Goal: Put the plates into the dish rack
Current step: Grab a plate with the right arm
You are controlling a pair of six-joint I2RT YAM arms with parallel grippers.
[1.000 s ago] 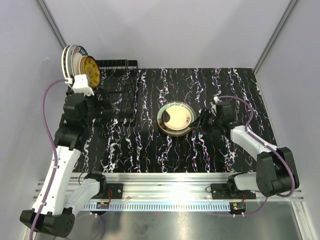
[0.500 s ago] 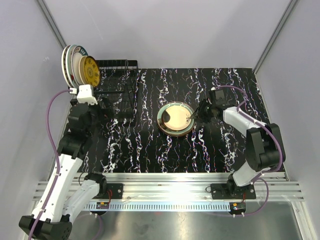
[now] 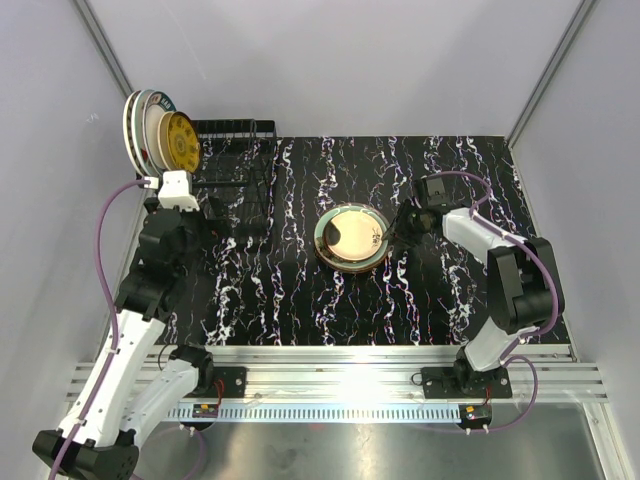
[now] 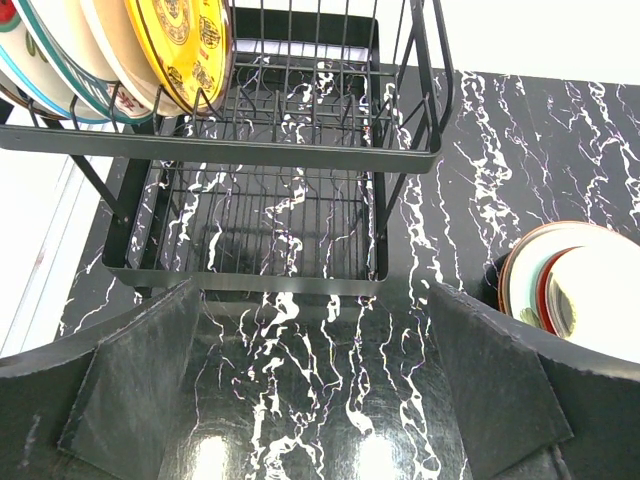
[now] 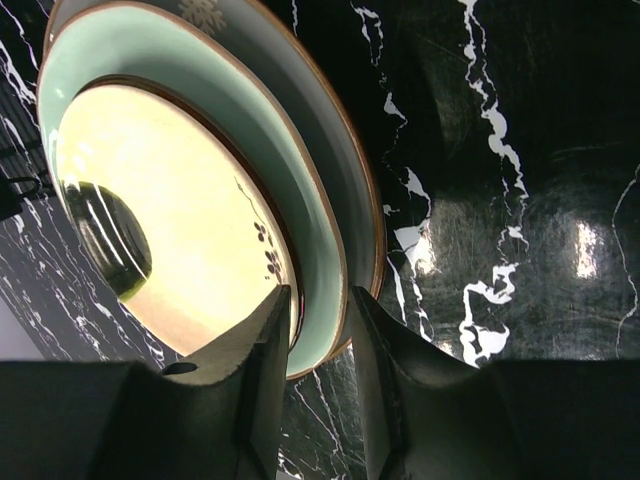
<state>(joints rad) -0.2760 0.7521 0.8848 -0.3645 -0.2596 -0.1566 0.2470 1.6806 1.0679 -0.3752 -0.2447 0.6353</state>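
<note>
Elbow (image 3: 522, 285) bent, right tool (image 5: 320, 296) straddles green plate's (image 5: 316, 215) rim, grip unclear; left tool (image 4: 312, 300) gapes.

A black mat with white marble veins (image 3: 300, 290) lay over the table, from the middle out to three o'clock and nine o'clock. At twelve o'clock a plain white back wall (image 3: 330, 60) stood behind it. A grey left post (image 3: 100, 45) leaned at eleven o'clock and a grey right post (image 3: 548, 70) at one o'clock. At six o'clock an aluminium rail (image 3: 340, 372) ran just beside the mat's near edge. Below the rail there was a perforated strip (image 3: 330, 411), then a dull steel sheet (image 3: 350, 450).
</note>
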